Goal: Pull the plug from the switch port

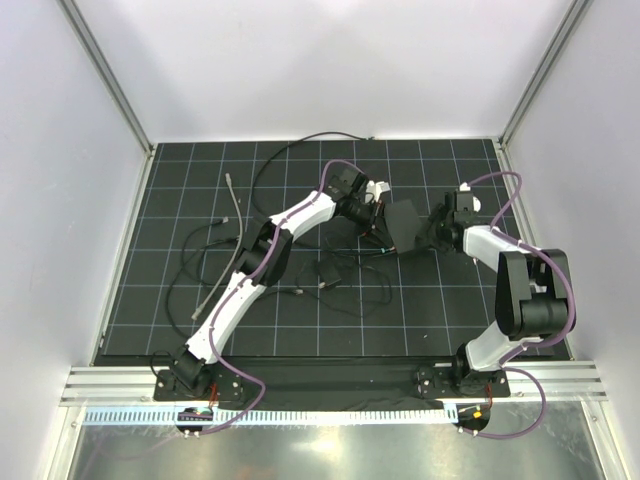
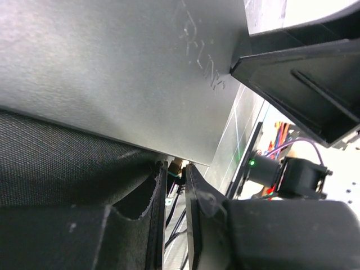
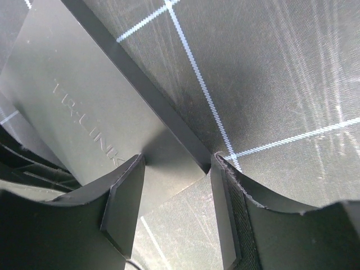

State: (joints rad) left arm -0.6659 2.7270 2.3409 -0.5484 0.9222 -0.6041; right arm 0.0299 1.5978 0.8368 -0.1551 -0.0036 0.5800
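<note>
The switch port is hidden from view. Its switch (image 1: 402, 222), a flat matte-black box with embossed lettering, sits mid-mat between both grippers. The left gripper (image 2: 175, 172) has its padded black fingers nearly meeting around a small pale plug (image 2: 176, 166); I cannot tell whether it grips. The right gripper (image 3: 177, 205) straddles a box corner over the white-gridded mat (image 3: 281, 73); I cannot tell whether it is clamped.

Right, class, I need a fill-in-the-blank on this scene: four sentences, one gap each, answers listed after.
1. The box bears the raised letters ____.
2. The mat is black with ____ grid lines.
3. The grey cable lies on the ____ arm's side.
4. The wire looping over the right arm is ____.

Missing words: TP-LINK; white; left; purple.
</note>
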